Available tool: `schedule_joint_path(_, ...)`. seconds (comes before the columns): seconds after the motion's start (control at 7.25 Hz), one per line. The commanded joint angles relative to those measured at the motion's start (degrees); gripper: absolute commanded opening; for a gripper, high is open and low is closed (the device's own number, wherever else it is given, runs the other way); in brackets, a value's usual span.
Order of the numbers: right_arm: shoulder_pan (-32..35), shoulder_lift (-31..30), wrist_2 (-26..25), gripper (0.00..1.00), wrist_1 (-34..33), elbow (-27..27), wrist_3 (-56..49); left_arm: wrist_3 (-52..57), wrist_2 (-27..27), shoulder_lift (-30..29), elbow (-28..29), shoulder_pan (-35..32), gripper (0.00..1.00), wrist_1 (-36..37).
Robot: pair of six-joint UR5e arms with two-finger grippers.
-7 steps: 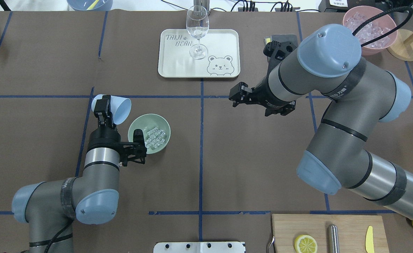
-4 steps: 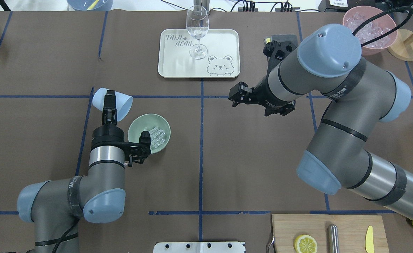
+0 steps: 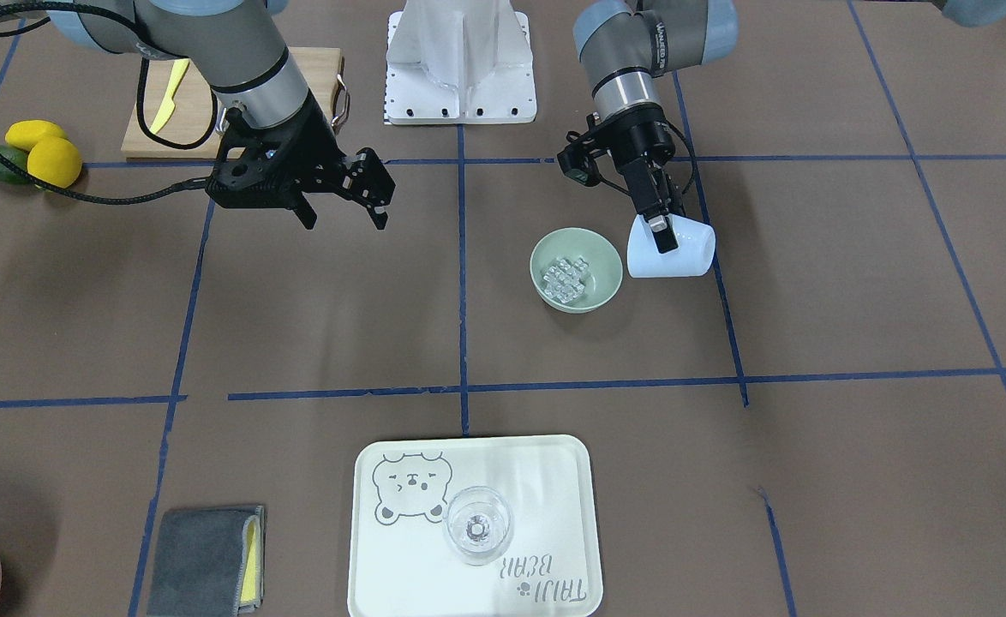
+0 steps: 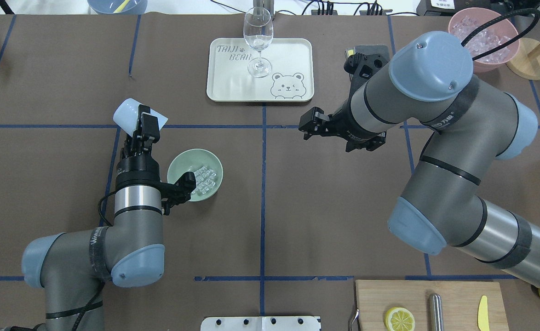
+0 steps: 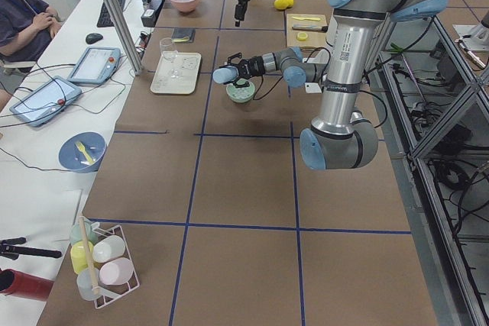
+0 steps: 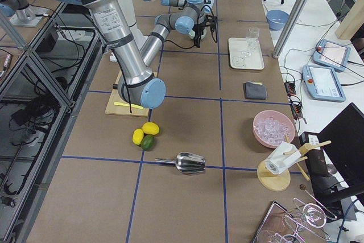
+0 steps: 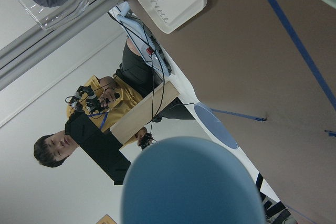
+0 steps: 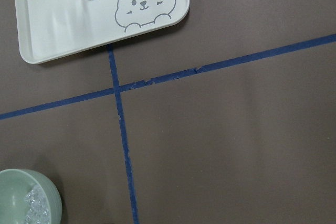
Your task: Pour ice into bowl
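The pale mint-green bowl [image 4: 179, 166] stands left of the table's middle and holds a cluster of clear ice cubes [image 4: 204, 178]. It also shows in the front view [image 3: 606, 259] with the ice [image 3: 567, 276] inside. My left gripper [image 4: 143, 125] is shut on a light blue cup [image 4: 129, 115], held tilted on its side just beyond the bowl, clear of its rim. The cup [image 3: 674, 250] hangs beside the bowl in the front view. My right gripper [image 4: 307, 124] is open and empty above the table, well right of the bowl.
A cream bear tray [image 4: 293, 55] with a wine glass [image 4: 257, 41] lies at the far middle. A pink container of ice [image 4: 484, 37] is far right. A cutting board [image 4: 458, 294] with lemon and knife is near right. A grey cloth [image 3: 203, 557] lies beside the tray.
My left gripper has lifted the cup a little, still beside the bowl, and turned the wrist. The ice stays in the bowl. The right arm has not moved.
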Motion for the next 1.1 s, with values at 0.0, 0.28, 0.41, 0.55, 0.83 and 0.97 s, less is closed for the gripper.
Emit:
schedule_joint_path(0.0, -0.14, 0.06, -0.07, 1.0, 0.01, 0.05, 0.09, -0.32, -0.29, -0.04, -0.36, -0.01, 0.0, -0.25)
schedule_joint_path(0.28, -0.14, 0.06, -0.07, 1.0, 0.01, 0.05, 0.09, -9.49, -5.35, 0.22, -1.42, 0.08, 0.0, -0.95)
schedule_joint_path(0.41, -0.14, 0.06, -0.07, 1.0, 0.01, 0.05, 0.09, -17.04, -5.65, 0.75, -1.6, 0.08, 0.0, -0.95)
schedule_joint_path(0.55, -0.14, 0.15, -0.16, 1.0, -0.08, 0.05, 0.09, -24.51, -7.57, 0.84, -1.51, -0.01, 0.0, -0.95)
schedule_joint_path(0.83, -0.14, 0.15, -0.42, 1.0, -0.08, 0.05, 0.09, -36.75, -10.39, 0.93, -1.51, -0.01, 0.0, -0.95)
schedule_joint_path(0.97, -0.14, 0.06, -0.51, 1.0, -0.08, 0.05, 0.09, -42.37, -11.7, 0.93, -1.94, -0.01, 0.0, -1.04)
